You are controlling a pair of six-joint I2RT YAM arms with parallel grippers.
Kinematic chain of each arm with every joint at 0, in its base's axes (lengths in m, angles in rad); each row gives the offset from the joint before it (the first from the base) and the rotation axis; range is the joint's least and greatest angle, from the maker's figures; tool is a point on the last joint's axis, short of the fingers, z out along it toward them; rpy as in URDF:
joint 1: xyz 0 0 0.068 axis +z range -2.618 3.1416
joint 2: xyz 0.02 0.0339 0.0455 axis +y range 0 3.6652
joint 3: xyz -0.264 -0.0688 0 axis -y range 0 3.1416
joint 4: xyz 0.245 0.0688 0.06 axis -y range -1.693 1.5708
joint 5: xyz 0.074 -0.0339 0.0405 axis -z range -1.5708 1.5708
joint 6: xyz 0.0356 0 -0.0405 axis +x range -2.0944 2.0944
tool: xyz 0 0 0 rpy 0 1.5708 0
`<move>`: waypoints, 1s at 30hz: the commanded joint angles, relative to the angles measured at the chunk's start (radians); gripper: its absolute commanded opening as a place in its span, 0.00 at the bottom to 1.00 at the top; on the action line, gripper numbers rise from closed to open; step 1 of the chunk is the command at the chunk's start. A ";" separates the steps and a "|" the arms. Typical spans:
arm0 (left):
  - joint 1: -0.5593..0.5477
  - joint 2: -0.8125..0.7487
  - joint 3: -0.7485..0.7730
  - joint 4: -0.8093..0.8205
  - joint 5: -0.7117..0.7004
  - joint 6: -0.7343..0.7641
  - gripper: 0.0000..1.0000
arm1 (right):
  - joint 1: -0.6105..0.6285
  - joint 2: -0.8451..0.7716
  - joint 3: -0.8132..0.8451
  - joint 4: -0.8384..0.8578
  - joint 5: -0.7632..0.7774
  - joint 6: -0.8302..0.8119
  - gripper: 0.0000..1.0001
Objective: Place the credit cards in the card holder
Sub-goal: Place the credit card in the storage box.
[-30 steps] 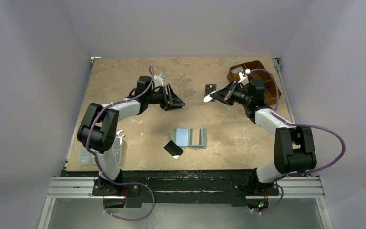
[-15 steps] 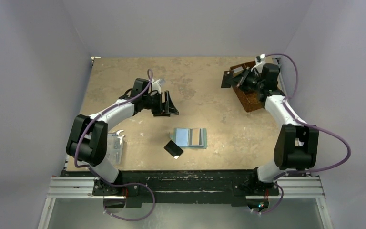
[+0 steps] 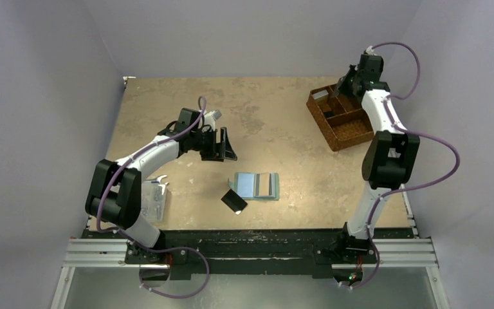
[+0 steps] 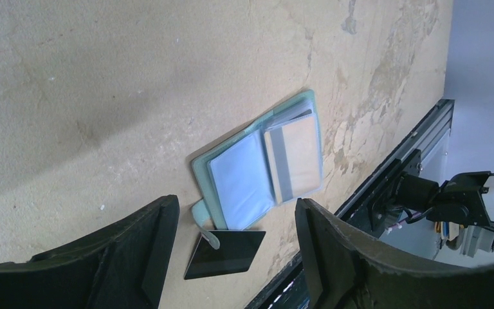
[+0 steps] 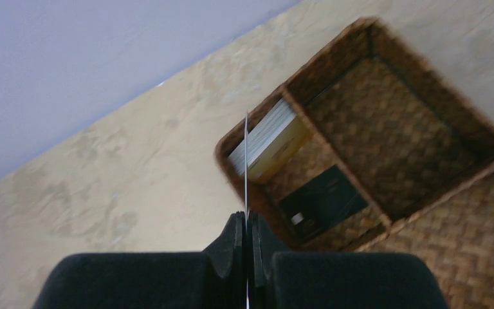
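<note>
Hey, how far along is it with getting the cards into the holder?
Done: one dark card seems tucked in the basket card holder. In hand: right pincer grips a thin card above the basket. Remaining: black card on the table, plus the held card.

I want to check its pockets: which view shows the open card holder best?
Right wrist: the card holder lies open and large, its pockets plain. Top shows it small; left wrist misses it.
</note>
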 commanded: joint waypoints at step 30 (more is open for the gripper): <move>0.003 -0.142 -0.105 -0.041 -0.107 0.026 0.72 | 0.165 0.191 0.284 -0.235 0.224 -0.234 0.31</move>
